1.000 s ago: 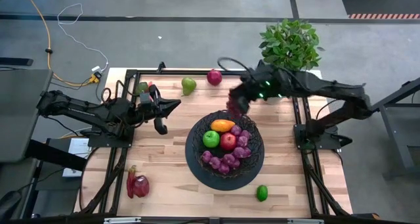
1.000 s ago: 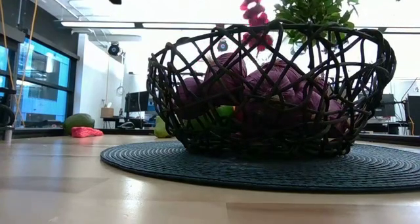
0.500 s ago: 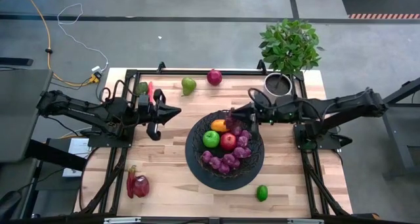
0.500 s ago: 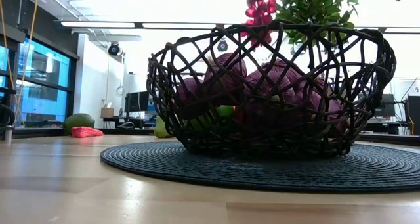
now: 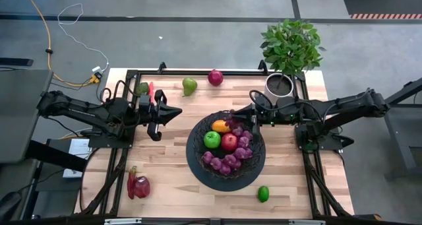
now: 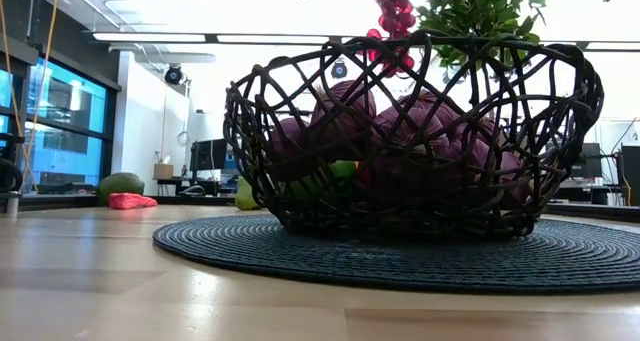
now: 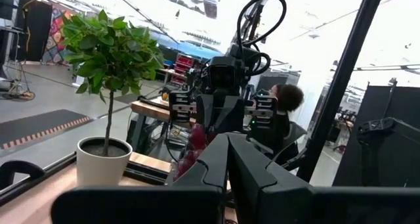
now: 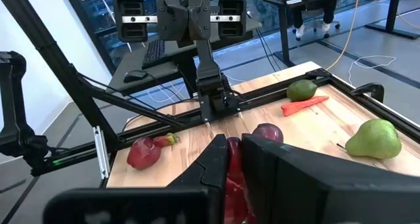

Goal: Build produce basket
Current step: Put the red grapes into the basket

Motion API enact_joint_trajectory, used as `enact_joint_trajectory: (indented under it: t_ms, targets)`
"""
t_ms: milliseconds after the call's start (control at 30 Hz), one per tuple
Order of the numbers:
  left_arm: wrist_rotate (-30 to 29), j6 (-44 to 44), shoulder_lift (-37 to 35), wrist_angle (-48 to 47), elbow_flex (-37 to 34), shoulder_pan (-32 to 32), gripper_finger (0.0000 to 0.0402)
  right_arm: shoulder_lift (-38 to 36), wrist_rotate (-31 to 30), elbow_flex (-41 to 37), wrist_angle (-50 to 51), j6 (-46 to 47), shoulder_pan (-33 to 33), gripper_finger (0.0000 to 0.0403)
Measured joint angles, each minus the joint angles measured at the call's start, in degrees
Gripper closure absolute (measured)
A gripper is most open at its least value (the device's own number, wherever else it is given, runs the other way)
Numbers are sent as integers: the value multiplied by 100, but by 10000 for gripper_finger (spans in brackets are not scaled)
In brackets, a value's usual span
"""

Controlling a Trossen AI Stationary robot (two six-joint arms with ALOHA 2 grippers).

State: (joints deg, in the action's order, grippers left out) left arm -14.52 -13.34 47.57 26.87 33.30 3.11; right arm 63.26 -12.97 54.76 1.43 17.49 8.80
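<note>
Right gripper (image 5: 235, 115), fingers clamped on a grape bunch (image 6: 392, 21), is now hanging it over the basket (image 5: 195, 160) rim, having swung down from the far edge by the plant (image 5: 291, 45); release looks next. Left gripper (image 5: 173, 112) is waiting closed, empty, near the table's left edge.

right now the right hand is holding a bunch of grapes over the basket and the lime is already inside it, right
Not quite. The lime lies on the table outside the basket, as the high view shows. The right hand does hold grapes over the basket.
</note>
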Motion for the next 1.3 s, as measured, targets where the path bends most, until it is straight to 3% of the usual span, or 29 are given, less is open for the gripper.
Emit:
enact_joint_trajectory:
  t_ms: [400,500,733,1033,1300]
  targets:
    - [-87,0,0,0,0,-4,401,54,49,0,424,175,-275,380]
    - [-92,2,0,0,0,-4,401,59,107,82,1166,319,-447,380]
    - [-115,151,0,-2,0,-9,401,94,51,1177,3747,461,-549,380]
    - [-133,153,0,-4,0,-9,401,200,998,1526,4533,932,-420,380]
    - [-190,153,0,-2,2,-9,401,949,1157,1933,5724,907,-339,380]
